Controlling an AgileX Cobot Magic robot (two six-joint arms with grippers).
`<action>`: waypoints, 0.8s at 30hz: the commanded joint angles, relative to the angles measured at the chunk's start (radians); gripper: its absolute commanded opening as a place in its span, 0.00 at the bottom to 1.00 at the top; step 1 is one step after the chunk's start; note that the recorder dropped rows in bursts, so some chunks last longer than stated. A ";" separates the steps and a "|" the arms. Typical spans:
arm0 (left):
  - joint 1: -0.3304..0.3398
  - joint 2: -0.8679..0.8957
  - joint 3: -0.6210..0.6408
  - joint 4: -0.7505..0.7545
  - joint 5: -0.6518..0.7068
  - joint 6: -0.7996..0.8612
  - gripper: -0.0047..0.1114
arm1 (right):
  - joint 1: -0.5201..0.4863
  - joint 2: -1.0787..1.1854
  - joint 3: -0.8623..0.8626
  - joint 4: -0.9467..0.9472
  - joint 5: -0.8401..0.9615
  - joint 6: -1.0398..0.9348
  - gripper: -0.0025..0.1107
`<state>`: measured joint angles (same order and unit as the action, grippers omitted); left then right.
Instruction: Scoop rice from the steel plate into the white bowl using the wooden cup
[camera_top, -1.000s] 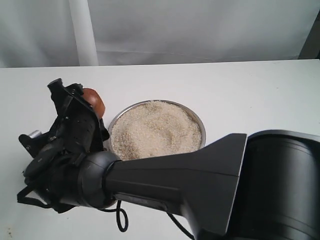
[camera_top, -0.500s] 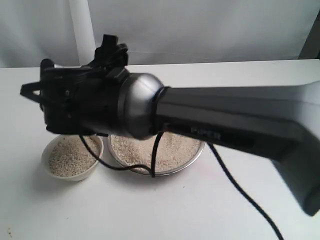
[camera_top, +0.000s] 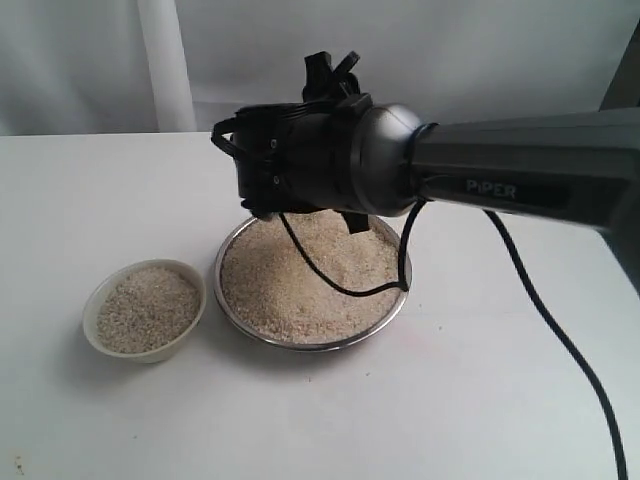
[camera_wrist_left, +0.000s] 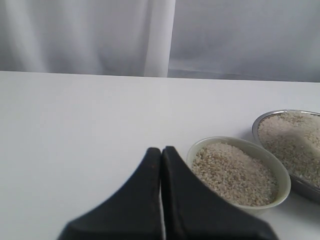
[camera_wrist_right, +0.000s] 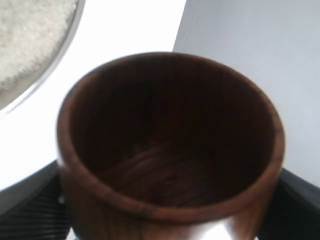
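The steel plate (camera_top: 395, 305) holds a broad heap of rice (camera_top: 310, 275). To its left stands the white bowl (camera_top: 95, 335), filled with rice (camera_top: 148, 308). My right gripper (camera_top: 332, 72) hovers above the plate's far side, and its wrist hides the wooden cup in the exterior view. In the right wrist view the wooden cup (camera_wrist_right: 170, 135) sits between the black fingers (camera_wrist_right: 30, 212), its dark inside bare of grains, beside the plate's rim (camera_wrist_right: 52, 67). My left gripper (camera_wrist_left: 161, 150) is shut on nothing, held well above the table, away from the white bowl (camera_wrist_left: 282, 187) and the plate (camera_wrist_left: 256, 127).
The right arm (camera_top: 520, 185) stretches in from the right, and its black cable (camera_top: 560, 340) trails across the white table (camera_top: 470, 400). A pale curtain (camera_top: 400, 50) hangs behind the table's far edge.
The right arm has swung from over the white bowl rightward and upward to above the plate. The bowl, hidden a second ago, now shows with rice in it.
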<state>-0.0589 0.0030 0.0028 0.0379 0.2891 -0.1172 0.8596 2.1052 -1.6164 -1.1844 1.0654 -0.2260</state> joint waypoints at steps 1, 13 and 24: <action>-0.004 -0.003 -0.003 -0.005 -0.004 -0.005 0.04 | -0.034 0.039 0.003 -0.116 -0.022 -0.016 0.02; -0.004 -0.003 -0.003 -0.005 -0.004 -0.007 0.04 | -0.060 0.174 0.003 -0.208 -0.058 -0.089 0.02; -0.004 -0.003 -0.003 -0.005 -0.004 -0.007 0.04 | -0.083 0.230 0.003 -0.220 -0.072 -0.089 0.02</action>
<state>-0.0589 0.0030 0.0028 0.0379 0.2891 -0.1172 0.7845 2.3280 -1.6140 -1.3805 1.0018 -0.3113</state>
